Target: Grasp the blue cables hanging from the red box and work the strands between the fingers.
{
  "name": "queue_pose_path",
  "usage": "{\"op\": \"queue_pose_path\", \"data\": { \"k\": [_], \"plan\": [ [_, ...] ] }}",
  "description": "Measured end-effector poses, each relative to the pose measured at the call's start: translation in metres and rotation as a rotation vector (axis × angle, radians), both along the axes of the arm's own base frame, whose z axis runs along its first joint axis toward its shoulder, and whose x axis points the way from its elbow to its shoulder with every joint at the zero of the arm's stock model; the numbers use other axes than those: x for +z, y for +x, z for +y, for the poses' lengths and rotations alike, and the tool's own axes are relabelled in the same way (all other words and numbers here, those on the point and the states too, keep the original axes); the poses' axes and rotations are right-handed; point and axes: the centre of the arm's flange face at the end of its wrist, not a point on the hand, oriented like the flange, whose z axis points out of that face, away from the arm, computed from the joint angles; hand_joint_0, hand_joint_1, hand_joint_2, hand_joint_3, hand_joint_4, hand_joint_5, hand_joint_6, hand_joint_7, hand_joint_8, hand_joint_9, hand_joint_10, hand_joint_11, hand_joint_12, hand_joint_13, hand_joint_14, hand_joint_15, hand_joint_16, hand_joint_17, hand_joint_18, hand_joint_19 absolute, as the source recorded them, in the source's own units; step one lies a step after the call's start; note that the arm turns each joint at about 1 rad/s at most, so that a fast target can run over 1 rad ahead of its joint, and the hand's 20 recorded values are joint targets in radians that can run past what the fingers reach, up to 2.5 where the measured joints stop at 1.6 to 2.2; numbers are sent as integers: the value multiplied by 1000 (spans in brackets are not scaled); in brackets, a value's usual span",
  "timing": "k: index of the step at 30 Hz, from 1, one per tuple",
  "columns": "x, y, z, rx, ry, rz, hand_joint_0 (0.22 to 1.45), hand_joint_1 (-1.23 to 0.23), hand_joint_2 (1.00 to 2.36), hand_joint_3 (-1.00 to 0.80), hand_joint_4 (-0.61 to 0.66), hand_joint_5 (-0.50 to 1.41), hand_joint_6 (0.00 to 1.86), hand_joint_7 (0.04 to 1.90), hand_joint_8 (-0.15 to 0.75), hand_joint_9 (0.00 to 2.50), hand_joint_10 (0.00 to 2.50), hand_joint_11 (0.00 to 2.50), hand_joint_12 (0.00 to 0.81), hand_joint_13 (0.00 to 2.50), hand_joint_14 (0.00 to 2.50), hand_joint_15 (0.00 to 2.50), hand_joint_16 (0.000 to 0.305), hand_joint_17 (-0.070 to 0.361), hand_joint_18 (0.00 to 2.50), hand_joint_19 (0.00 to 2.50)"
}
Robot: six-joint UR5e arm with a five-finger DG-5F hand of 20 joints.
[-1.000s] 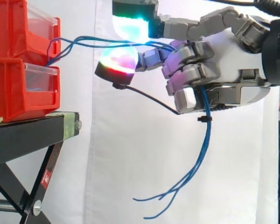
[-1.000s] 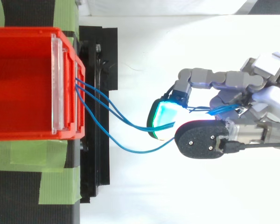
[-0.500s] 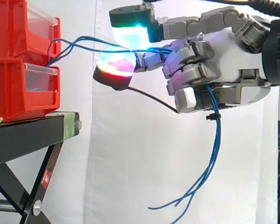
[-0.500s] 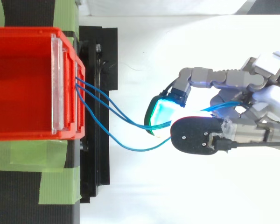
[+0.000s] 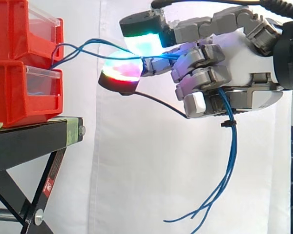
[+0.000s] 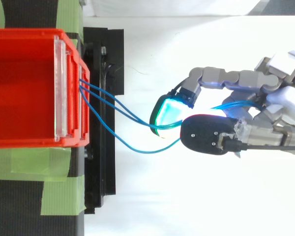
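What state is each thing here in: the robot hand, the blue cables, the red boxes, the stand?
robot hand: shut, fingers curled round the blue cables.
blue cables: running from the upper red box through the fingers, ends dangling below.
red boxes: stacked two high on the black stand.
black stand: upright, carrying the boxes.

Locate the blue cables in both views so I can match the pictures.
Side view: the blue cables run from the red box right into the robot hand, then dangle below it.
Top view: the blue cables cross the gap from the red box, left, to the robot hand, right.
Shared landmark: the red box.
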Motion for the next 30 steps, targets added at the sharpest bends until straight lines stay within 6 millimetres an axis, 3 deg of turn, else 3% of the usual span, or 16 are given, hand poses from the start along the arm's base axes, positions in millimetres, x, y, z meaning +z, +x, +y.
{"op": "queue_pose_path", "data": {
  "k": [2,3,4,5,7,12,19,30],
  "plan": [
    [0,0,-1,-1,0,0,670,-736,1564,-87,148,630,12,1354,545,1326,2500,2500,672,1690,2500,1934,201,151,1950,713],
    [1,0,-2,-2,0,0,670,-748,1487,-106,147,623,11,1357,545,1326,2500,2500,672,1690,2500,1934,201,151,1950,713],
    [1,1,-3,-3,1,-1,749,-766,1116,-57,148,611,10,1356,545,1326,2500,2500,672,1690,2500,1934,201,151,1950,713],
    [2,1,-3,-5,1,-3,785,-767,1002,-148,150,608,10,1360,545,1326,2500,2500,672,1690,2500,1934,201,151,1950,713],
    [3,2,-4,-7,3,-5,794,-753,1009,-291,150,600,10,1345,545,1326,2500,2500,672,1690,2500,1934,201,151,1950,713],
    [4,3,-5,-8,4,-6,820,-728,1011,-233,188,576,16,1238,545,1326,2500,2500,672,1690,2500,1934,201,151,1950,713],
    [4,3,-6,-12,9,-11,758,-668,1012,-557,174,512,17,1252,545,1326,2500,2500,672,1690,2500,1934,201,151,1950,713],
    [28,5,-13,-84,-32,74,788,-685,1013,-527,160,504,14,1310,545,1326,2500,2500,672,1690,2500,1934,201,151,1950,713]
  ]
}}
